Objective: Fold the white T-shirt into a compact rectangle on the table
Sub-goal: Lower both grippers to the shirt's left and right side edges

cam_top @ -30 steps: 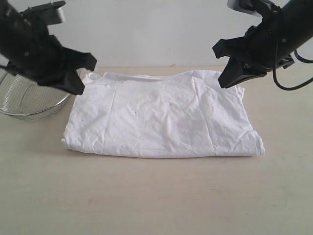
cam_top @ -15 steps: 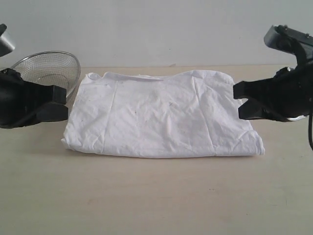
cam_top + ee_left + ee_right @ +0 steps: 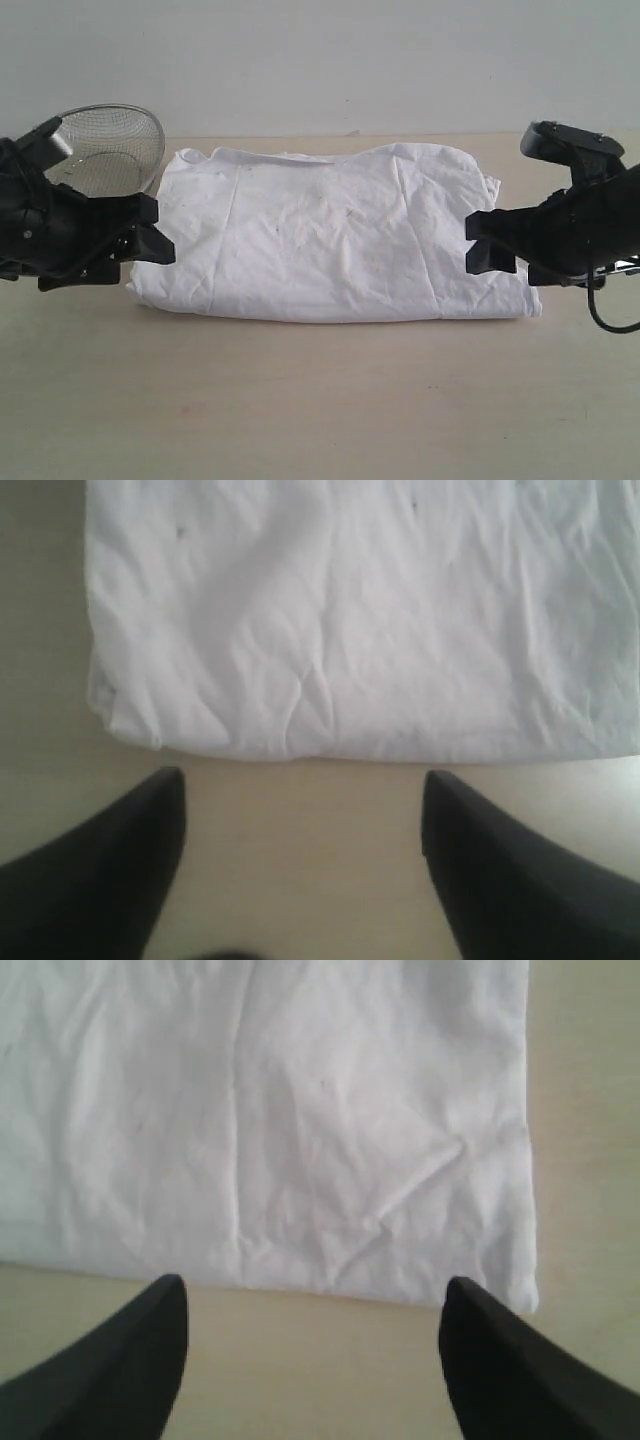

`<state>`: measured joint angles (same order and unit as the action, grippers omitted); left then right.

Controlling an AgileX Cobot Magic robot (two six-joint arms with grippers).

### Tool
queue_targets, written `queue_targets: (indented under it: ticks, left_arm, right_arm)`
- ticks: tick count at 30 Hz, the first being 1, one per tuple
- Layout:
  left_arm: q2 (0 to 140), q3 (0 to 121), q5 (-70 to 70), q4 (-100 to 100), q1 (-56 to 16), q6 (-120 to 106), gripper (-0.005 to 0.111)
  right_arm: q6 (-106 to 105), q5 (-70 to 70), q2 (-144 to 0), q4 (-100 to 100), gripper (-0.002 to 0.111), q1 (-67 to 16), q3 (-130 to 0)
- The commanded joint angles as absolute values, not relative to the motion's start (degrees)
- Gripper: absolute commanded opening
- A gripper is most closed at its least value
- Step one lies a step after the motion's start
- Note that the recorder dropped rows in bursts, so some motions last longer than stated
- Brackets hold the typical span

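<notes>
- Exterior view: locate the white short-sleeved cotton T-shirt [image 3: 330, 235] at mid-width of the pale beige wood-grain table [image 3: 320, 400], spread as a wide wrinkled rectangle, seemingly doubled along the near edge.
- Note the left gripper [image 3: 150, 235] low at the shirt's left edge and the right gripper [image 3: 487, 248] low at its right edge, both pointing inward; judge the step as an approach for an inward fold.
- Allow for the silver wire-mesh bowl [image 3: 110, 145] just behind the left arm; avoid any backward swing there, to prevent a knock.
- Count on broad bare tabletop in front of the shirt, little behind it.
- Left wrist view: read the claw as released, black fingers [image 3: 110, 870] spread wide, nothing between them, tips just short of the shirt's edge over bare table.
- Guard against pinching only the top layer: likely result, plies sliding apart and a skewed fold.
- Right wrist view: read this claw as released too, empty, tips just short of the hem, one tip near the shirt's corner.
- Guard against unequal grips on the two sides: likely result, a twisted lift and a crooked rectangle.
- Keep tips flat to the tabletop on entry, to avoid bunching the cloth instead of sliding beneath it.
</notes>
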<state>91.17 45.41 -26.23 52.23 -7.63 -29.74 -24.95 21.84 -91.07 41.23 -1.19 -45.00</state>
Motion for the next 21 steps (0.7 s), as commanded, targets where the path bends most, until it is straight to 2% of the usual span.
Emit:
queue_targets:
  ticks: [1, 7, 21]
  left_arm:
    - [94.8, 46.3, -25.3, 53.7, -7.2, -30.9, 0.071]
    - [96.6, 46.5, -20.6, 53.2, -7.2, -31.0, 0.071]
    - [103.9, 49.9, -17.4, 52.7, -7.2, -31.9, 0.071]
  right_arm:
    - [-24.1, 22.7, -95.2, 40.6, 0.063, 2.6, -47.9]
    - [-24.3, 22.9, -98.5, 40.6, 0.063, 6.2, -49.5]
    - [-25.8, 20.8, -103.5, 40.6, 0.063, 6.2, -50.8]
